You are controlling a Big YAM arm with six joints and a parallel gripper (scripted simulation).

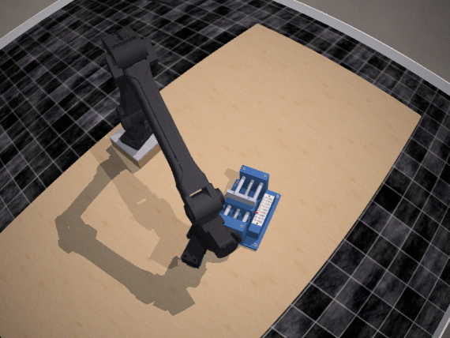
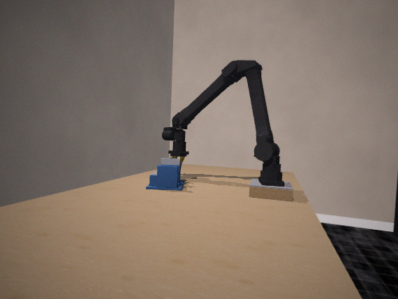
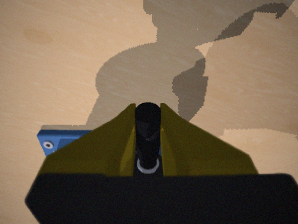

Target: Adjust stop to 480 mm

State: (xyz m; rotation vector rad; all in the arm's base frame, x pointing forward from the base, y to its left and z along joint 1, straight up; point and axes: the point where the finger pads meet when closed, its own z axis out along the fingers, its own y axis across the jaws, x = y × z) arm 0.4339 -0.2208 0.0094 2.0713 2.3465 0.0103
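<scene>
Wrist view: the pincer's (image 2: 177, 163) (image 3: 148, 106) yellow tapered fingers, nearly together, grip the upright black cylindrical handle (image 3: 148, 120) between them; from the top, the pale grey rectangular stop plate (image 1: 241, 198) sits partway along its rods in the blue block-shaped fixture (image 1: 254, 171) (image 2: 168, 176), on the wooden surface (image 1: 316, 158) (image 2: 195, 237) (image 3: 45, 75)

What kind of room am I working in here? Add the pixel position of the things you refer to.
Possibly a workshop or lab: a wooden tabletop (image 1: 316, 130) (image 2: 209, 244) bears a bolted-down-looking arm (image 1: 158, 114) (image 2: 206, 96) and a blue fixture with a scale (image 1: 264, 209), above dark floor tiles (image 1: 379, 253) (image 2: 352, 258).
</scene>
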